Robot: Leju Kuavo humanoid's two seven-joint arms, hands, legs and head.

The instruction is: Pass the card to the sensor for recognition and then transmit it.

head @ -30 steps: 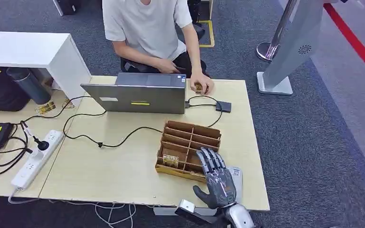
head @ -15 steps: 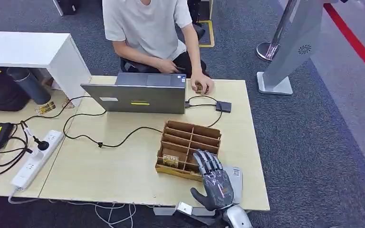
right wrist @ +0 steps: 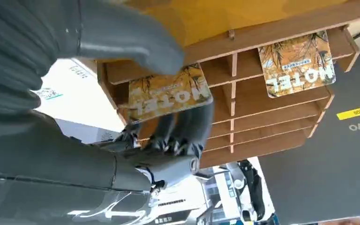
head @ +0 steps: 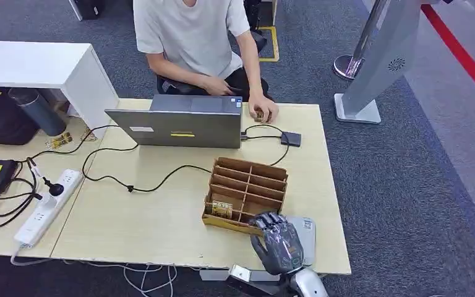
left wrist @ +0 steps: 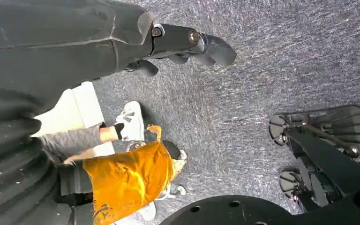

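At box front, fingers (head: 271,220) now curled

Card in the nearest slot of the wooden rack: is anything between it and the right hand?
No. In the right wrist view the right hand is already at the card, fingers under its face, thumb above. Nothing visible intervenes.

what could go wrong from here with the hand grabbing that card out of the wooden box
The right hand has its fingers and thumb around a card at the edge of the wooden box. If the hold is loose, the card may slip on lifting. The card could also catch on a divider and drag the light box along the table. A second card sits nearby; a stray finger might knock it.
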